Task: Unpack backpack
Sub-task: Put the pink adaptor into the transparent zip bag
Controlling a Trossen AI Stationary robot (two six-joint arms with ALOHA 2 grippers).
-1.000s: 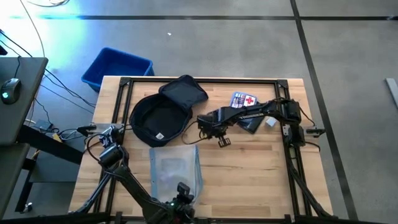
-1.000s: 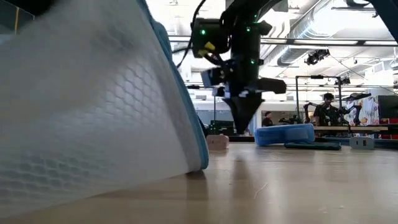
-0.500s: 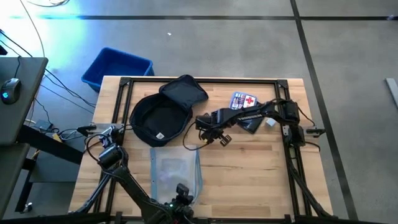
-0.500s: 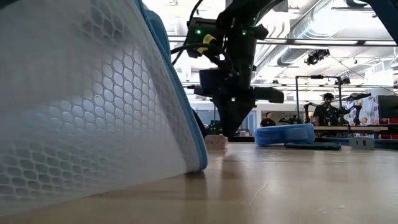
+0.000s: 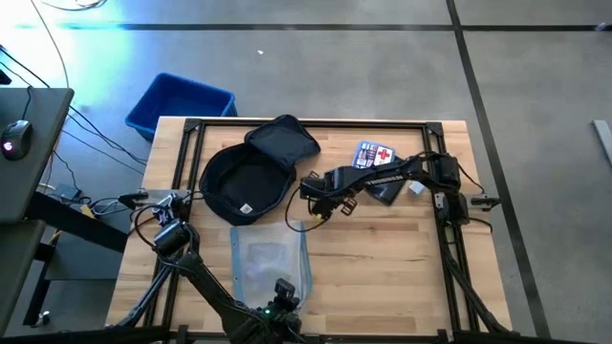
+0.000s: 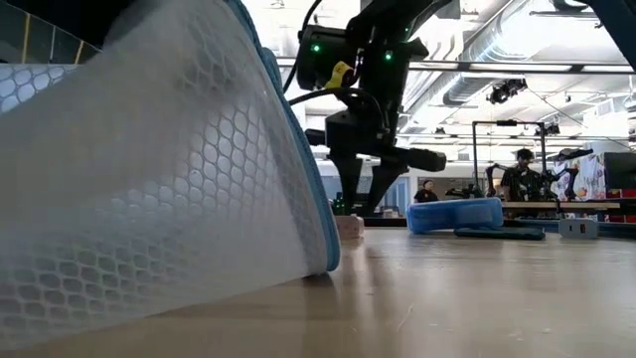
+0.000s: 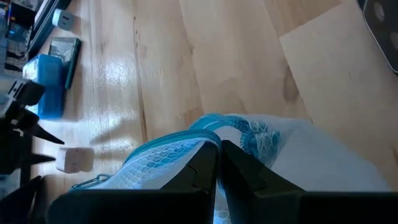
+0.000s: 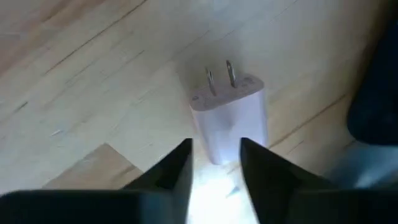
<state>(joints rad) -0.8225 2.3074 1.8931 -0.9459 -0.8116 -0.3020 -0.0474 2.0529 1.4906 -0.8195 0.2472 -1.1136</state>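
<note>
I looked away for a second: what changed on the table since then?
The right pincer moved a little toward the backpack and opened over the white charger, which lies on the table between its fingers. The left pincer stayed shut on the mesh pouch; the first-aid kit stayed put.

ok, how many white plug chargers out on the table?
2: one lying beside the backpack, under the right gripper, prongs showing, another beyond the first-aid kit. Others may be hidden inside the backpack.

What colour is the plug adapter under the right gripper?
White charger, clearest in the right wrist view.
</note>
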